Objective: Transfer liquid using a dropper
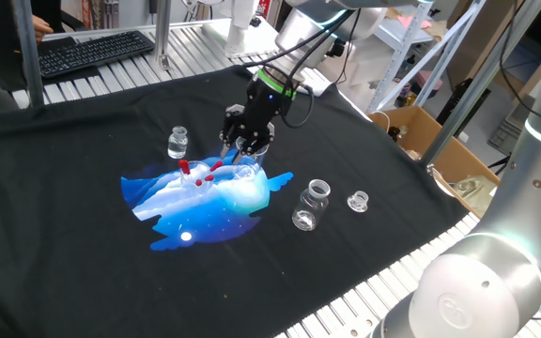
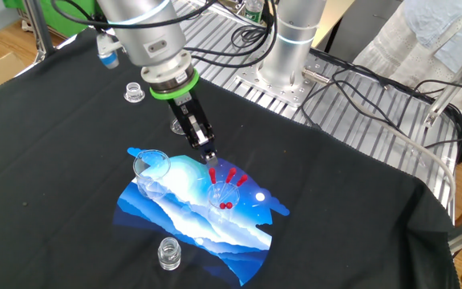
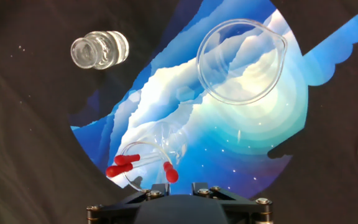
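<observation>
Three droppers with red bulbs stand in a small clear beaker (image 3: 157, 149) on the blue print. Two bulbs (image 3: 120, 167) lean left and one bulb (image 3: 171, 173) lies just ahead of my fingers. The bulbs also show in one fixed view (image 1: 209, 174) and in the other fixed view (image 2: 231, 177). My gripper (image 3: 179, 188) (image 1: 240, 147) (image 2: 209, 158) hovers right over them, with the jaws a little apart and nothing between them. A larger empty glass beaker (image 3: 241, 62) (image 2: 151, 168) stands beside the small one.
A small clear vial (image 3: 98, 51) (image 1: 177, 143) (image 2: 168, 253) stands on the black cloth. A glass bottle (image 1: 312, 203) and a round stopper (image 1: 358, 201) sit to the right. A keyboard (image 1: 92, 52) is at the back.
</observation>
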`<act>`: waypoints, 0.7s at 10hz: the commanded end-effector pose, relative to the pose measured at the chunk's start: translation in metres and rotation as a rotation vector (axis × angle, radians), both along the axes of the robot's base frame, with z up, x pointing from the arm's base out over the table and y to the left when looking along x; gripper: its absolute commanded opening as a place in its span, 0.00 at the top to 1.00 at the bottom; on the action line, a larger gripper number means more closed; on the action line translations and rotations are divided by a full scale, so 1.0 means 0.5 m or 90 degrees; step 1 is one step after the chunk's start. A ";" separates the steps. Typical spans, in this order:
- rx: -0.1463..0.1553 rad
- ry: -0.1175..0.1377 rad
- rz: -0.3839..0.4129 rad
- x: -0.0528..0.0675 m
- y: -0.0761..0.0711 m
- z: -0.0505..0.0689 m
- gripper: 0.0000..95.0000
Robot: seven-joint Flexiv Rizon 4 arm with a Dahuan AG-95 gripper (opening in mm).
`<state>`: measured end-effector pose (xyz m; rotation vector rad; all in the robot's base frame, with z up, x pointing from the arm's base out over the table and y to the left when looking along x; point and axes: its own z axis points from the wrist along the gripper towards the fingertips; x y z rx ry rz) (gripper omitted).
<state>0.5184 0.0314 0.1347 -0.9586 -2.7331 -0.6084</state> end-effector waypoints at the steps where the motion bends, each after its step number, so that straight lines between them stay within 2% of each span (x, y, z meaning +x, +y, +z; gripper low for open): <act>1: 0.002 -0.004 -0.007 0.004 0.002 -0.006 0.80; 4: 0.006 -0.004 -0.017 0.010 0.007 -0.015 0.80; 5: 0.008 -0.006 -0.022 0.014 0.009 -0.020 0.60; 7: 0.012 -0.008 -0.027 0.018 0.010 -0.023 0.60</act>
